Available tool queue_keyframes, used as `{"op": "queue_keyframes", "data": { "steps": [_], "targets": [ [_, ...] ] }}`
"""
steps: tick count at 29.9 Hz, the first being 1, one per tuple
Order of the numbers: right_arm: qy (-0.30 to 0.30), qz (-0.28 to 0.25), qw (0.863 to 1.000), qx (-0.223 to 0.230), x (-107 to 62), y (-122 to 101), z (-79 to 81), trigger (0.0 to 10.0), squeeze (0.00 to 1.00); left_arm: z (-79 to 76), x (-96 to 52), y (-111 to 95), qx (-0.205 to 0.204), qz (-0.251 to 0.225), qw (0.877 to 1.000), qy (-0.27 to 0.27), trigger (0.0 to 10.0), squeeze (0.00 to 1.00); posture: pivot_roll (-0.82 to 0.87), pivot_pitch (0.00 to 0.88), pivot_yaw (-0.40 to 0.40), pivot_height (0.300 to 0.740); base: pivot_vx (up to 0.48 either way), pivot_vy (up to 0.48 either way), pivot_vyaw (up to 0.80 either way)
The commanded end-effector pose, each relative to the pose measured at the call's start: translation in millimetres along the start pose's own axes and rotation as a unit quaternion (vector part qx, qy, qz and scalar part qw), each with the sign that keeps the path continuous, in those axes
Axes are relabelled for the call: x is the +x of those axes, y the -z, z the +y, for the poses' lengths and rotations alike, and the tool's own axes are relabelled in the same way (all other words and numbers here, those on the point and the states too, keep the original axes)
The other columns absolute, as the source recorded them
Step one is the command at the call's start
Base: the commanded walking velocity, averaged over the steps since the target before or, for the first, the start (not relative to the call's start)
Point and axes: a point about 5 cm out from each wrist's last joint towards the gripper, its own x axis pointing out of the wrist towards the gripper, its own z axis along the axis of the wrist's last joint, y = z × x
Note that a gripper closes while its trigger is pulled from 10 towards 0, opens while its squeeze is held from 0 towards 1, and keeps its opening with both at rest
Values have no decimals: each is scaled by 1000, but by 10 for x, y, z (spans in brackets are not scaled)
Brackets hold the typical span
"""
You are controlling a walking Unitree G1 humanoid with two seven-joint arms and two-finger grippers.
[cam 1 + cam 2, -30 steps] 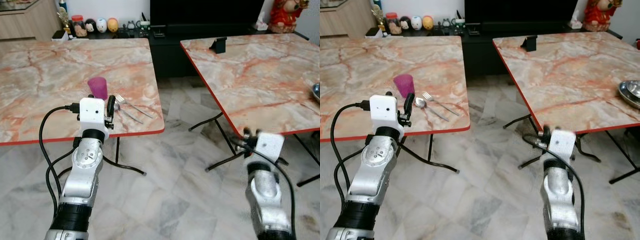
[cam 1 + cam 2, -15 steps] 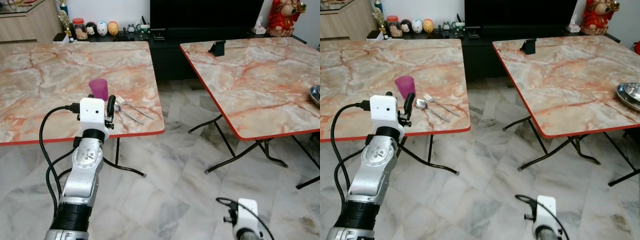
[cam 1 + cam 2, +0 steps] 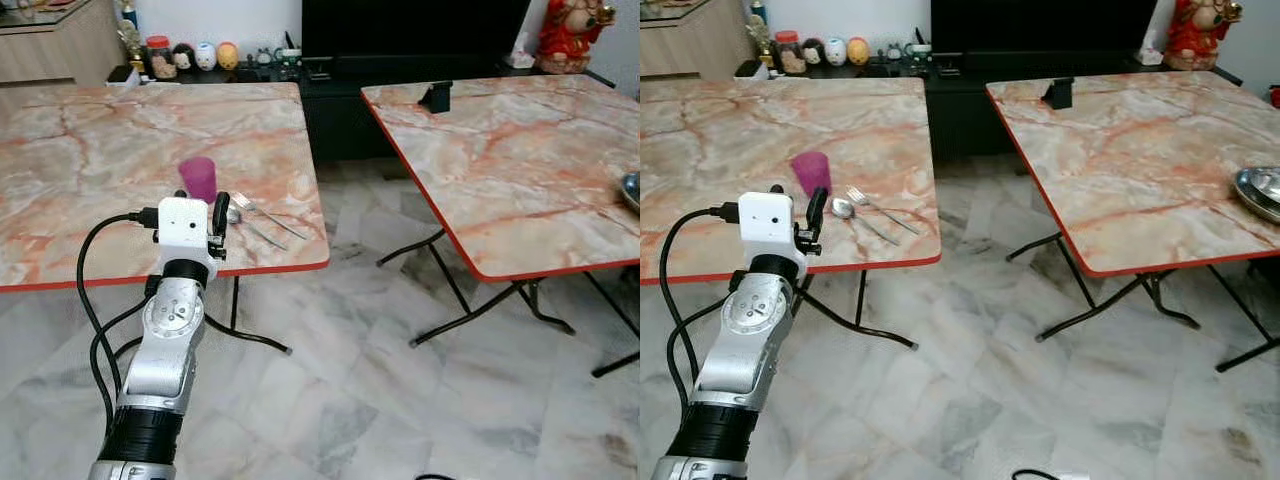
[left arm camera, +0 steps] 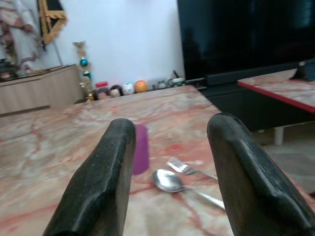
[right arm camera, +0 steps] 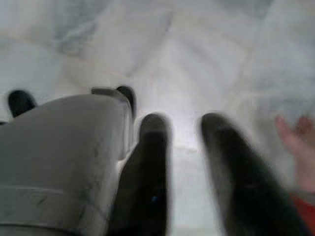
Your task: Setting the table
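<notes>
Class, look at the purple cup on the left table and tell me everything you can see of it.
The purple cup is a small tumbler of translucent magenta, plastic by its look, plain and without a handle, slightly wider at the rim than at the base. It stands upright on the marble-patterned table with the red edge, near the table's front right corner. A spoon and fork lie just to its right, apart from it. The left tool is open, well short of the cup, touching nothing. Its contents cannot be made out.

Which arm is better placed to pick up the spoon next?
Probably left. The left gripper is raised at the table's edge, fingers open, facing the spoon and the cup. The right gripper hangs low over the floor.
</notes>
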Motion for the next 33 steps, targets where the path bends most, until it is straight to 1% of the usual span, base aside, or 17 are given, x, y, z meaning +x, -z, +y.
{"op": "queue_keyframes", "data": {
  "steps": [1, 2, 3, 4, 6, 8, 10, 17, 20, 21, 23, 24, 25, 28, 30, 31, 33],
  "targets": [
    [3, 2, 1000, 1, 5, -11, 1, 10000, 0, 25, -5, -7, 9, -3, 1000, -2, 10000, 0, 58, 0, -15, 740, 0, 0, 0],
    [12, 19, 1000, 8, -5, 75, -48, 10000, 0, 22, -8, 0, 9, -2, 1000, -2, 10000, 0, 50, 0, -12, 740, 0, 0, 0],
    [27, 38, 999, 26, -23, 183, -117, 10000, 0, 5, -10, 0, 8, -1, 1000, 0, 10000, 0, 58, 0, -13, 740, 0, 0, 0],
    [27, 38, 999, 26, -23, 183, -117, 10000, 0, 5, -10, 0, 8, -1, 1000, 0, 10000, 0, 58, 0, -13, 740, 0, 0, 0],
    [44, 65, 996, 49, -59, 345, -200, 10000, 0, -19, -12, -3, 7, -1, 1000, 4, 10000, 0, 60, 0, -12, 740, 0, 0, 0],
    [38, 77, 996, 35, -76, 413, -204, 10000, 0, -19, -12, -3, 6, -1, 1000, 5, 10000, 0, 57, 0, -12, 740, 0, 0, 0],
    [40, 89, 994, 38, -101, 501, -213, 10000, 0, -9, -10, 6, 7, 1, 1000, 5, 10000, 0, 54, 0, -10, 740, 0, 0, 0],
    [41, 97, 994, 43, -124, 573, -230, 10000, 0, -15, -10, 11, 7, 2, 1000, 8, 10000, 0, 51, 0, -5, 740, 0, 0, 0],
    [37, 94, 994, 44, -121, 565, -219, 10000, 0, -22, -10, 13, 6, 3, 1000, 9, 10000, 0, 51, 0, -5, 740, 0, 0, 0],
    [30, 87, 995, 48, -112, 532, -195, 10000, 0, -27, -10, 14, 6, 3, 1000, 11, 10000, 0, 53, 0, -4, 740, 0, 0, 0],
    [2, 59, 997, 48, -78, 399, -82, 10000, 0, -33, -12, 57, 0, 18, 1000, 17, 10000, 0, 59, 0, -6, 740, 0, 0, 0],
    [2, 59, 997, 48, -78, 399, -82, 10000, 0, -33, -12, 57, 0, 18, 1000, 17, 10000, 0, 59, 0, -6, 740, 0, 0, 0],
    [-1, 46, 998, 51, -68, 351, -61, 10000, 0, 0, -20, 90, -10, 27, 1000, 6, 10000, 0, 57, 0, -5, 740, 0, 0, 0],
    [0, 34, 998, 59, -59, 305, -59, 10000, 0, 25, -22, 100, -13, 30, 999, 0, 10000, 0, 57, 0, -5, 740, 0, 0, 0],
    [2, 14, 999, 49, -44, 224, -74, 10000, 0, 28, -22, 99, -11, 29, 1000, 0, 10000, 0, 59, 0, -5, 740, 0, 0, 0],
    [5, -4, 999, 49, -28, 140, -104, 10000, 0, 26, -20, 98, -11, 29, 1000, 1, 10000, 0, 59, 0, -5, 740, 0, 0, 0],
    [13, -16, 998, 55, -16, 78, -149, 10000, 0, 22, -20, 100, -11, 29, 999, 2, 10000, 0, 54, 0, -3, 740, 0, 0, 0]
  ]
}}
